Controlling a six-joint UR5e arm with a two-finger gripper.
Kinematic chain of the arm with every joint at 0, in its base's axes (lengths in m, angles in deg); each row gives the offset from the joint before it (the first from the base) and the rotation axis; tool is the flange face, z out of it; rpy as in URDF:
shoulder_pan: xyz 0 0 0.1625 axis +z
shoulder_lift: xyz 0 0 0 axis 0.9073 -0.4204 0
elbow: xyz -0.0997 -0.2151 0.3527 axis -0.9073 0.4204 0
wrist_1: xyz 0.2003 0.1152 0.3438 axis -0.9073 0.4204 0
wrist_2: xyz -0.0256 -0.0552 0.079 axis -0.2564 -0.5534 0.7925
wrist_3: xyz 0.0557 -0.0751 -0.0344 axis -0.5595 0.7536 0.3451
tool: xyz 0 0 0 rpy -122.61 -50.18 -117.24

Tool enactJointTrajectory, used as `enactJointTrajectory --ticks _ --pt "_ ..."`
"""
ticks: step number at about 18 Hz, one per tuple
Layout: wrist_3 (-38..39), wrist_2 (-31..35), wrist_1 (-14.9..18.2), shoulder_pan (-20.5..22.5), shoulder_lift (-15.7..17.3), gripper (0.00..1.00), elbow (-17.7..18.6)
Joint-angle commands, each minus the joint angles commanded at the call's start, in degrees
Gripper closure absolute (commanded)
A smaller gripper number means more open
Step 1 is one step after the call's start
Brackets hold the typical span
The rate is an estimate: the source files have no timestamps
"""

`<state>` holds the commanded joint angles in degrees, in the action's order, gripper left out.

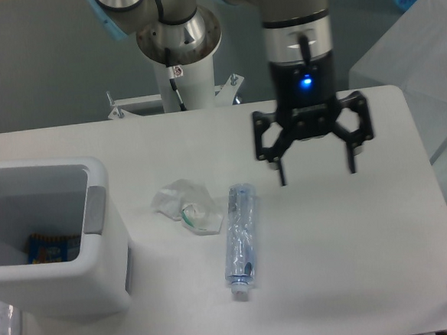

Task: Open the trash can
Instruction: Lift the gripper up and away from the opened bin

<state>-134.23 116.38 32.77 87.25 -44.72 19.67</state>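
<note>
From the fixed camera, the trash can (56,248) sits at the near left of the bench (353,266), its top already gaping, with a colourful packet visible inside. The hand (316,172) hovers far right, fingers spread and gripping nothing, well apart from the can. A crumpled clear wrapper (186,207) and a clear plastic bottle (239,239) lie between them. I judge any low sweep leftward risks knocking both.
</note>
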Motion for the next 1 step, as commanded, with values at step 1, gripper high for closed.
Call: enactJointTrajectory --ticks 1 --pt "-0.63 0.00 -0.08 0.62 -0.35 0.00 0.09"
